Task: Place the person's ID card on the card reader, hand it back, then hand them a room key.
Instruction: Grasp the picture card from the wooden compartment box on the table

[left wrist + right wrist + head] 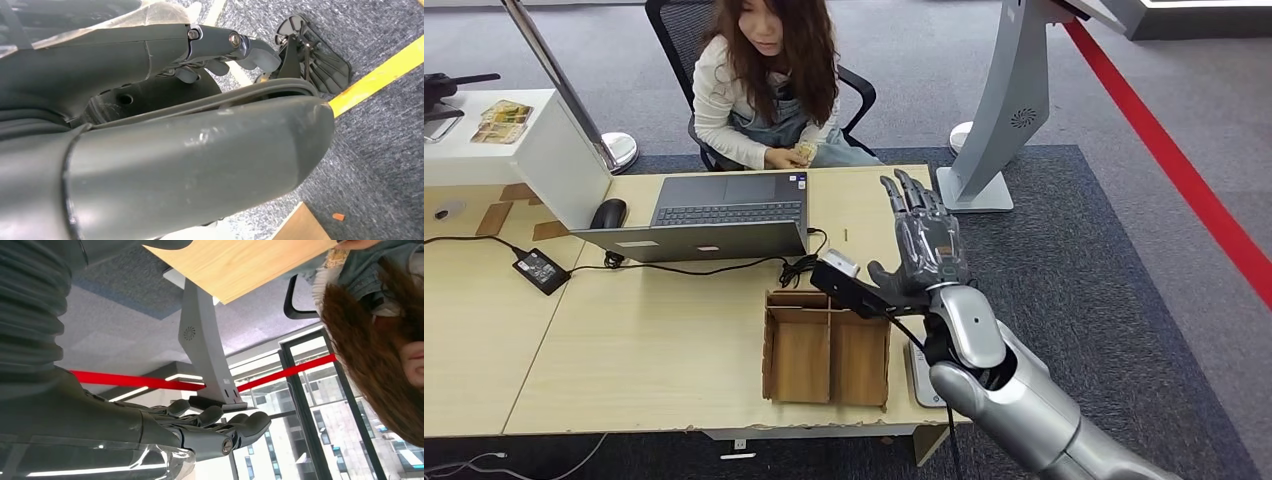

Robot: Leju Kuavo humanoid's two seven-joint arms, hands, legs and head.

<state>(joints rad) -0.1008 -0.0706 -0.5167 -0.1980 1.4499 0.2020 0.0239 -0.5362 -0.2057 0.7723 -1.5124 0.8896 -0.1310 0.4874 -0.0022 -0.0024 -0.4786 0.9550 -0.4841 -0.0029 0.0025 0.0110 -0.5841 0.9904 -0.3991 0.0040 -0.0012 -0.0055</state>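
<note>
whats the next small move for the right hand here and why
Probably ease the right hand forward toward the person's hands, palm ready. It is raised over the table holding nothing, fingers apart, while the person holds something small, likely the card, near the far edge.

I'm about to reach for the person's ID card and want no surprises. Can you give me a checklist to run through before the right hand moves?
1. Right hand free to receive: ok. Its fingers are apart and it holds nothing.
2. Card offered: cannot tell. The person holds something small near their lap, too small to identify.
3. Path to the person: ok. The laptop sits to the side of the raised hand.
4. Card reader located: cannot tell. A flat grey device at the table edge is mostly hidden by the right arm.
5. Room key located: cannot tell. No key shows in the cardboard box.
6. Left hand out of the way: ok. It hangs over the floor.
</note>
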